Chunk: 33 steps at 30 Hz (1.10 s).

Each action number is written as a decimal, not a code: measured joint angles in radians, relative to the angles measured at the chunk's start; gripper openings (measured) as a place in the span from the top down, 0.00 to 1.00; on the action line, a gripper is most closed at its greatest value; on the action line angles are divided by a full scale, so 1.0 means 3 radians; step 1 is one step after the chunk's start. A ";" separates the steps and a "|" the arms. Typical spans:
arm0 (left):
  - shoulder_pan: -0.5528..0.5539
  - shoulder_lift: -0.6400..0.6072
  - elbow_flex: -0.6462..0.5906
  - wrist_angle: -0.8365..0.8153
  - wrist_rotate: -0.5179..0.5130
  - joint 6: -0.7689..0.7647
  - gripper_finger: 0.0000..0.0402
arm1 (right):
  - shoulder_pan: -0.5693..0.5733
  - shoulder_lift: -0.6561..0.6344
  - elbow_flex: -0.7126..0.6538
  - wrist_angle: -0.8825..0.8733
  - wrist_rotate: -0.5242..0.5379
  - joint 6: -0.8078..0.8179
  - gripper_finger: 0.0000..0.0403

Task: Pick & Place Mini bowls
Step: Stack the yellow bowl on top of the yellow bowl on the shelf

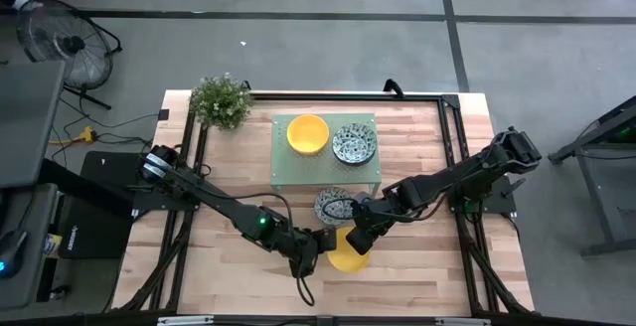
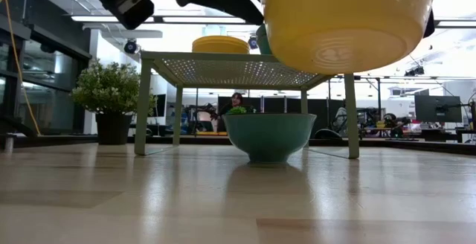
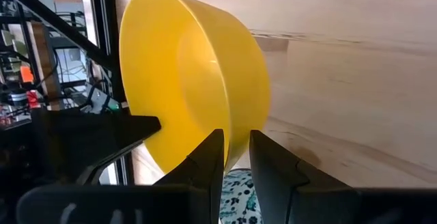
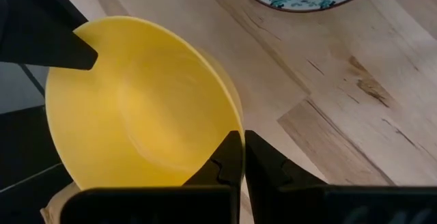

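Pale wooden planks of the desk (image 1: 417,266) run under both my arms, with grey floor all around it. Nearest the front edge, a yellow bowl (image 1: 347,251) is up off the wood, as the low view shows it hanging in the air (image 2: 348,21) with open space beneath. My left hand (image 1: 320,243) reaches it from the left side, and my right hand (image 1: 360,235) comes at it from the right, so the two meet at the same bowl. From my right wrist, my fingers (image 4: 225,161) are pinched together on the bowl's rim (image 4: 143,108), one inside and one outside the wall, gripping it. From my left wrist, my fingers (image 3: 208,161) sit close together at the rim of the same bowl (image 3: 198,80), which stands on edge before them; whether they truly clamp it I cannot tell. Just beyond my hands, a patterned bowl (image 1: 334,205) rests on the desk, beside the front of the pale green stand (image 1: 298,167); in the low view it stands level on the wood in front of the stand. Farther back, on top of the stand, a second yellow bowl (image 1: 308,133) and a second patterned bowl (image 1: 354,144) sit side by side, near each other but apart. At the far left corner of the desk stands a leafy plant (image 1: 221,100).
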<state>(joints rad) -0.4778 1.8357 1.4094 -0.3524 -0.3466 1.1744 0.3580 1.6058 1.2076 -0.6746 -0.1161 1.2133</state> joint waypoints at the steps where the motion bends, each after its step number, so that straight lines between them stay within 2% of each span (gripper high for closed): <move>1: 0.0000 0.0000 0.0000 0.0002 0.0013 0.0000 0.84 | 0.0000 0.0000 0.0000 0.0004 0.0005 0.0000 1.00; 7: 0.0000 0.0000 0.0000 0.0036 0.0064 -0.0001 0.85 | 0.0000 0.0000 0.0000 0.0013 0.0005 -0.0006 1.00; 13: -0.0001 0.0005 -0.0005 0.0005 0.0111 -0.0006 0.98 | 0.0000 -0.0005 0.0005 0.0046 0.0020 -0.0009 1.00; 23: -0.0003 0.0007 -0.0005 0.0003 0.0115 -0.0139 0.99 | 0.0000 -0.0005 0.0005 0.0113 0.0144 -0.0172 0.99; 28: -0.0005 0.0007 -0.0005 -0.0025 0.0115 -0.0202 1.00 | 0.0003 -0.0008 0.0005 0.0169 0.0145 -0.0319 0.94; 33: -0.0001 0.0007 -0.0005 -0.0009 0.0086 -0.0265 1.00 | 0.0006 -0.0011 0.0008 0.0200 0.0115 -0.0395 0.82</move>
<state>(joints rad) -0.4781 1.8378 1.4078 -0.3553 -0.3210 1.0949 0.3599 1.6026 1.2098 -0.6147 -0.0816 1.0947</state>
